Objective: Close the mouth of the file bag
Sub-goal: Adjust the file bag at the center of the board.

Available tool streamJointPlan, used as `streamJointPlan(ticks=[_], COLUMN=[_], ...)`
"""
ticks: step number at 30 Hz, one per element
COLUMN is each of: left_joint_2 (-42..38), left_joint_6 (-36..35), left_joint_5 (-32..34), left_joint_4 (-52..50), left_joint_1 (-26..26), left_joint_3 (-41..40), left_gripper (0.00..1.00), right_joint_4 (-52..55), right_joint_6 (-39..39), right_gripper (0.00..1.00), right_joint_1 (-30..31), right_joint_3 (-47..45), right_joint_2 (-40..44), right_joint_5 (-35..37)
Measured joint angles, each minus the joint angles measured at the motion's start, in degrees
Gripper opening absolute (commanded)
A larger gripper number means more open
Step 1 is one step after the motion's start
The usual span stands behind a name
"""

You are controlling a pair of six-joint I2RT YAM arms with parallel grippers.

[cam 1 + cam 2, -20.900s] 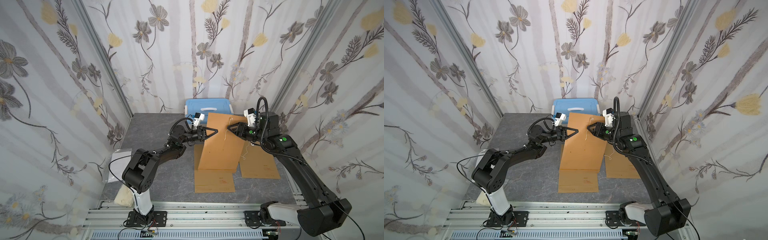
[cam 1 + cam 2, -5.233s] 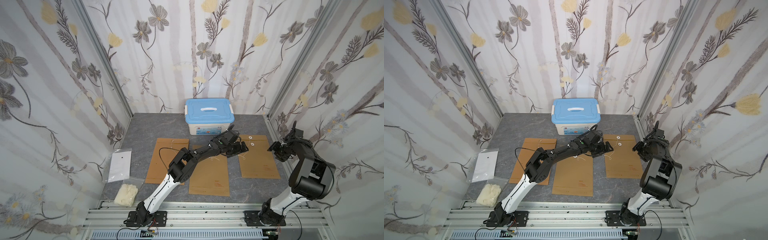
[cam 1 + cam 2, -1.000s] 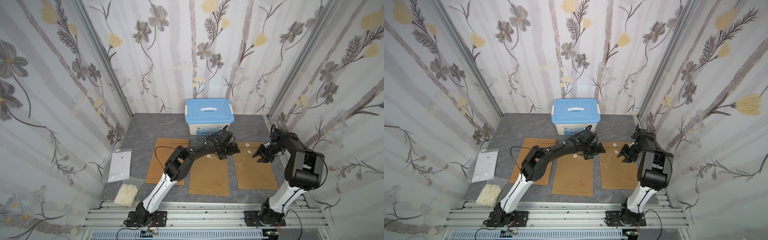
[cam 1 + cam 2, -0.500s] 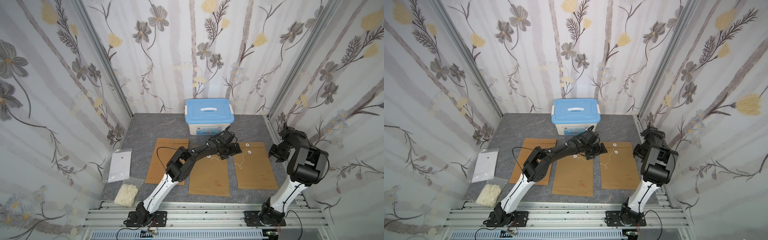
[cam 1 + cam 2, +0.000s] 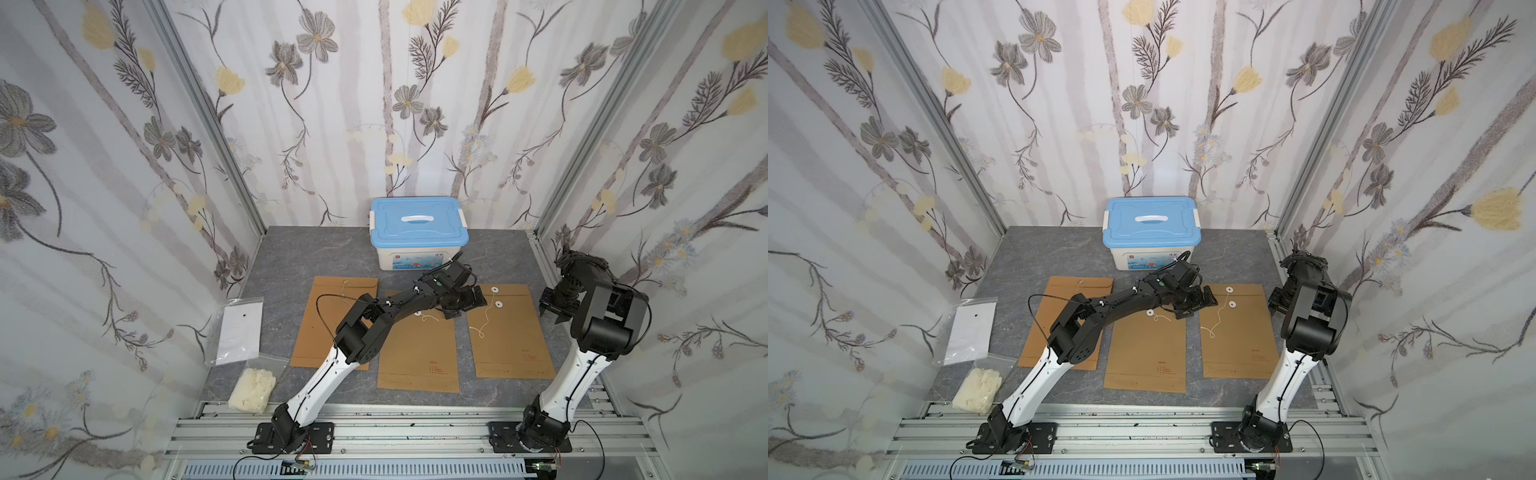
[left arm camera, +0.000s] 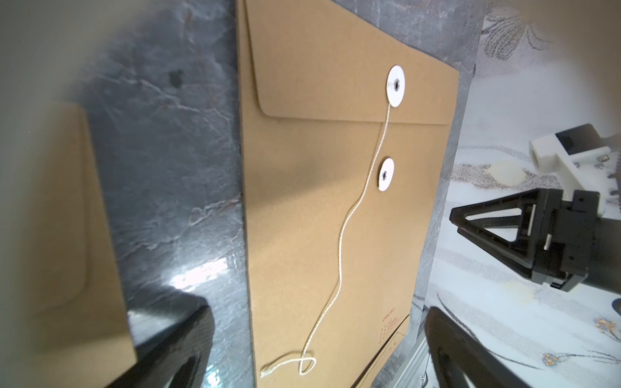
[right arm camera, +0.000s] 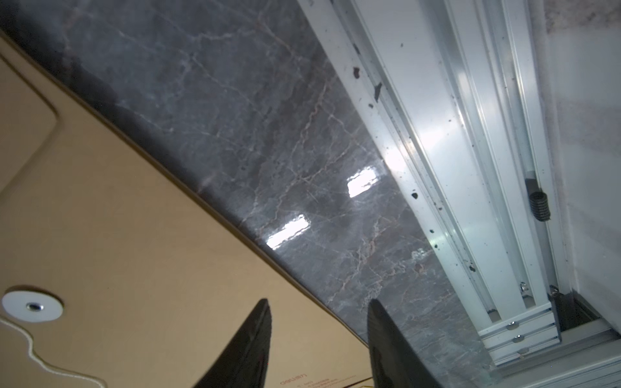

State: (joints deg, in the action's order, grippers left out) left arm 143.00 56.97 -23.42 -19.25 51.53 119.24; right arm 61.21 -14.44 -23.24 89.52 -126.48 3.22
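The file bag (image 5: 509,328), brown kraft paper, lies flat at the right of the table in both top views (image 5: 1237,336). Its flap is folded down. A loose white string (image 6: 339,268) hangs from the flap's disc (image 6: 396,85) past the lower disc (image 6: 385,174), not wound. My left gripper (image 5: 463,305) is open, low beside the bag's top left corner, with nothing between its fingers (image 6: 317,310). My right gripper (image 5: 555,309) is open over the bag's right edge; in the right wrist view (image 7: 319,302) its jaws straddle that edge, holding nothing.
Two more file bags lie at the middle (image 5: 417,353) and left (image 5: 311,332). A blue-lidded box (image 5: 419,232) stands behind them. A clear plastic bag (image 5: 241,328) and a white wad (image 5: 252,390) are at the far left. An aluminium rail (image 7: 470,168) borders the table's right side.
My right gripper has moved from over another bag's upper part down to this bag's right edge. The bag has moved a little toward the table's front edge. The left gripper is now open near the bag's top left corner.
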Motion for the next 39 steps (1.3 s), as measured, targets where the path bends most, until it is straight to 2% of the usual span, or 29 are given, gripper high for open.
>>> streamJointPlan(ticks=[4,9,11,19,30,34,39], left_joint_2=[0.07,0.26,0.31,0.83,1.22,-0.02,-1.29], left_joint_6=[0.02,0.07,0.17,0.96,3.78,4.61,6.01], left_joint_5=[-0.02,-0.20,-0.20,-0.15,-0.44,-0.35,-1.44], left_joint_4=[0.24,0.37,0.46,2.14,9.18,13.05,20.87], left_joint_1=[0.00,0.00,0.00,0.35,0.76,0.72,0.42], left_joint_3=[0.00,0.22,0.22,0.09,-2.82,-6.34,-11.52], left_gripper=[1.00,1.00,1.00,0.95,0.87,0.78,0.74], right_joint_4=[2.54,3.28,3.32,4.68,5.99,6.82,7.23], right_joint_6=[0.39,-0.31,-0.81,-0.42,2.60,3.67,4.39], right_gripper=[0.45,0.45,0.45,0.43,0.40,0.39,0.40], right_joint_1=[0.33,0.00,-0.87,-1.55,1.53,3.06,3.78], right_joint_3=[1.60,0.87,1.25,4.68,7.28,8.28,8.59], right_joint_2=[0.28,3.45,2.95,-3.23,-8.04,-9.42,-9.42], right_joint_5=[-0.66,-8.72,-8.98,-4.39,3.37,5.38,7.61])
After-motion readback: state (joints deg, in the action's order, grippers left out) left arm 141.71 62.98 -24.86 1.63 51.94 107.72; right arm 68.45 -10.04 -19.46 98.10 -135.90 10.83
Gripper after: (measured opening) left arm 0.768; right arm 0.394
